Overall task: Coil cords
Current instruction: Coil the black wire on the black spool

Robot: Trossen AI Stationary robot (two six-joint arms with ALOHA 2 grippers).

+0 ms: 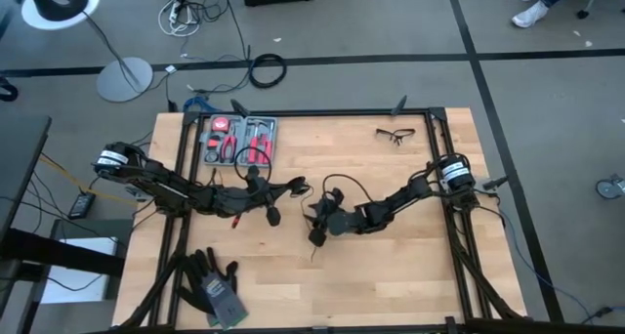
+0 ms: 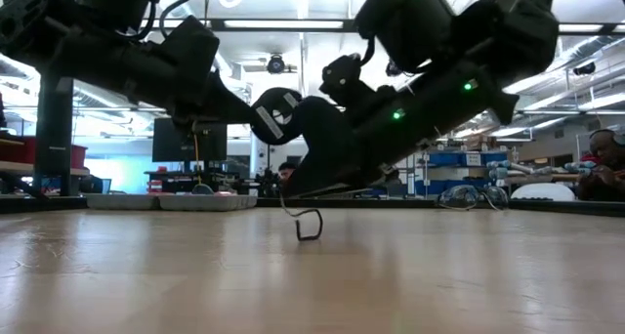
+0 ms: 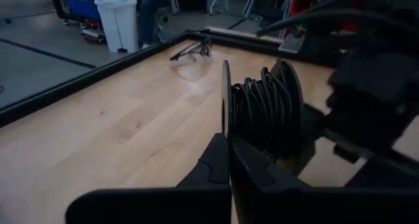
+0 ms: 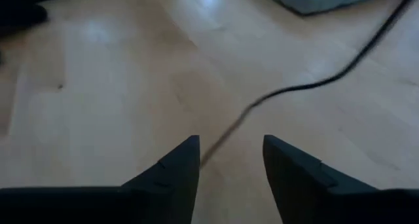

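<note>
Right gripper (image 4: 230,160) spread over thin cord (image 4: 308,85) mid-table, left gripper (image 3: 228,160) pressed together beside coil (image 3: 265,112), edges far

The cord (image 4: 308,85) runs off the upper right edge, and blurs between the right gripper's fingers (image 4: 171,168).

Thin black cord (image 3: 262,112), mostly wound in tight turns just behind its round black disc-shaped puck (image 3: 226,99), held on edge above the wooden table. Loose end (image 2: 308,222) hanging down in a small hook, touching the tabletop.
</note>
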